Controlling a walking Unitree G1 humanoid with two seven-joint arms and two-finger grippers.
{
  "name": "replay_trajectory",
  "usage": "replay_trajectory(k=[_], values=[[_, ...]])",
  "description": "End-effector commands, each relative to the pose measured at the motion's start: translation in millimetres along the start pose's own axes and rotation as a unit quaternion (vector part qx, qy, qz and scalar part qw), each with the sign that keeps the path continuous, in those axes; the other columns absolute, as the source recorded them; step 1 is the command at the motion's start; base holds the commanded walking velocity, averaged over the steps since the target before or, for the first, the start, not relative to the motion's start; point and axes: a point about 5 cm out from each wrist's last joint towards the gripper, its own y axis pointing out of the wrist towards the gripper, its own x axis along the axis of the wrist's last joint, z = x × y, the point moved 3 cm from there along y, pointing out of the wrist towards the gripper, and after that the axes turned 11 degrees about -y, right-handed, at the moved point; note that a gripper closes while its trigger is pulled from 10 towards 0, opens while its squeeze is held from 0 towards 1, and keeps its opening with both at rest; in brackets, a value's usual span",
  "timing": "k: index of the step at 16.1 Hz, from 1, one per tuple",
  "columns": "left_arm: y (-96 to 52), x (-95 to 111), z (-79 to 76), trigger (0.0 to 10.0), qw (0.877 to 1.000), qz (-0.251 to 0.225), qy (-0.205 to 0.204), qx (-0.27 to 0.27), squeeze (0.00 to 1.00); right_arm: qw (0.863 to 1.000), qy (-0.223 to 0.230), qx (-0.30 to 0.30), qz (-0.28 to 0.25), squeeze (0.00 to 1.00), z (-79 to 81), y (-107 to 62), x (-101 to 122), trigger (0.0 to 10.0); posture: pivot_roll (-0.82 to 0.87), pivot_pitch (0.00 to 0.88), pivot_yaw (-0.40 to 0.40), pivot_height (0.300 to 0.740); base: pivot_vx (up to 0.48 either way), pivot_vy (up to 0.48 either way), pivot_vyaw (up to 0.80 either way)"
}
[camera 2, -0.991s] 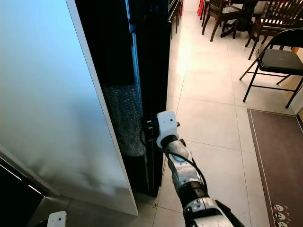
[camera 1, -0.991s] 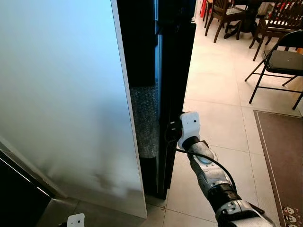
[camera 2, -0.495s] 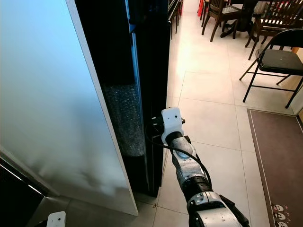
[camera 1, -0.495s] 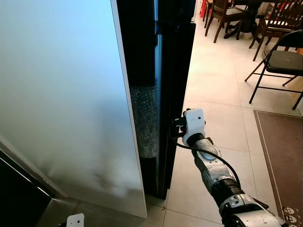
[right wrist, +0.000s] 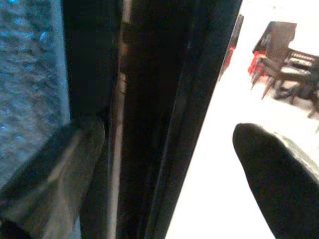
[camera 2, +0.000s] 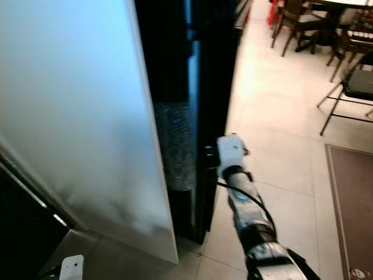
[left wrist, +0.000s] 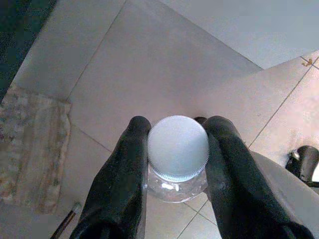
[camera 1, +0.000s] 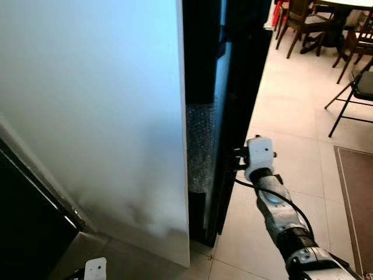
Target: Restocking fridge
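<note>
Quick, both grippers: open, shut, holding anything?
Left gripper: shut on a clear bottle with a white cap.
Right gripper: open, fingers straddling the black fridge door edge.

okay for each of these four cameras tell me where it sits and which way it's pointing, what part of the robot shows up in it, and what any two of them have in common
Left eye view: on the head, looking forward and down at the black fridge door; the right arm reaches to its edge.
Right eye view: the other head eye, same scene; the right gripper is at that edge.
Left wrist view: along the left gripper, down at floor tiles; its fingers clamp a bottle.
Right wrist view: along open fingers straddling the door edge.
Shared: right wrist and eye views show the dining chairs.
</note>
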Motion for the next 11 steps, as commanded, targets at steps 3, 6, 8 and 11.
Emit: replay_trajectory(k=[3,6,8,11], values=[[0.4,-0.4,-4.0,10.0,1.0,0.007,0.008,0.0,0.0,0.993,-0.002,-0.122,-0.01,0.0,-59.5,-15.3,-2.6,10.0,-0.04,0.0,0.01,0.74,0.0,0.0,0.0],[-0.1,-2.8,0.3,10.0,1.0,0.01,0.01,0.001,0.0,0.973,-0.018,-0.228,0.024,0.0,-101.4,-48.6,-24.5,10.0,-0.05,0.0,0.008,0.74,0.0,0.0,0.0],[0.0,-2.5,-0.6,10.0,1.0,0.01,0.011,-0.002,0.0,0.955,-0.009,-0.286,0.084,0.0,-122.2,-74.3,-55.2,10.0,-0.05,0.0,0.007,0.74,0.0,0.0,0.0],[0.1,-1.7,-1.6,10.0,1.0,0.009,0.011,-0.004,0.0,0.927,0.016,-0.337,0.164,0.0,-138.2,-107.3,-94.0,10.0,-0.05,0.0,0.004,0.74,0.0,0.0,0.0]])
